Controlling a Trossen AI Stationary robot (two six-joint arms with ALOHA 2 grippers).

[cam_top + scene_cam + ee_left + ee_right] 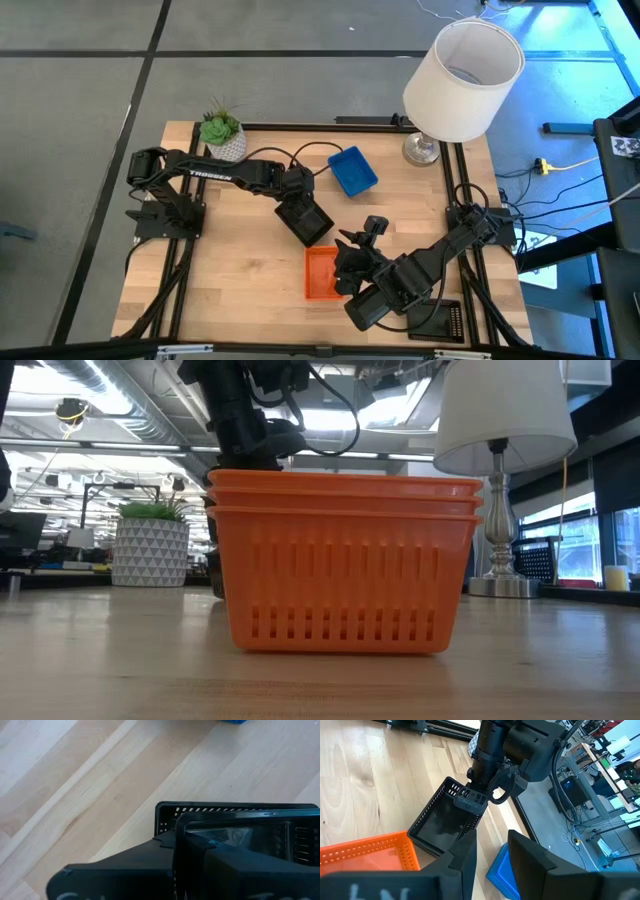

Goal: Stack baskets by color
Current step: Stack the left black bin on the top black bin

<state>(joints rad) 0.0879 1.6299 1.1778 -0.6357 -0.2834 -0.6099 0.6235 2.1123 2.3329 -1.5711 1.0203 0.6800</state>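
While the left gripper [470, 800] was pinched shut on the rim of the black basket [306, 222], that basket sat near the middle of the wooden table [240, 290], tilted in the overhead view and just beyond the orange stack. In the right wrist view the dark fingers clamped the far wall of the black basket [442, 822], and its open mesh interior faced the camera. The orange baskets [340, 560] stood nested one inside another on the table, three rims showing in the low view, directly in front of that camera. From above, the orange stack [322, 272] lay just beside the right gripper [352, 262], whose jaws were spread apart with nothing between them. The blue basket [352, 170] rested farther back, apart from the others, near the lamp [462, 80]. A potted plant in a white textured pot [224, 136] stood at the back left corner.
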